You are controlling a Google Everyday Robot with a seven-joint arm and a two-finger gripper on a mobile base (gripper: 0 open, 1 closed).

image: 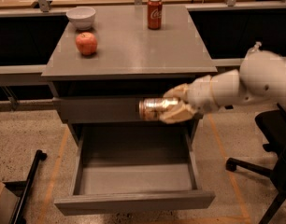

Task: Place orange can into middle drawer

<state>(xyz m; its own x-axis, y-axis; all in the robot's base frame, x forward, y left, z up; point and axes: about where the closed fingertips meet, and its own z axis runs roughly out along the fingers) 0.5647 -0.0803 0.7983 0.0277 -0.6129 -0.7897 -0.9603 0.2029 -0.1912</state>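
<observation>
My gripper (173, 107) is shut on the orange can (152, 109), which lies sideways with a silver end pointing left. The white arm reaches in from the right. The can hangs in front of the cabinet's closed upper drawer front, above the open middle drawer (133, 178). That drawer is pulled out, grey, with a flat bare floor and a plain front panel at the bottom of the view.
On the grey cabinet top (129, 50) stand a red cola can (154, 13), a red apple (86, 43) and a white bowl (81, 17). A black office chair (269, 171) stands at the right. A black bar (26, 190) lies on the floor at the left.
</observation>
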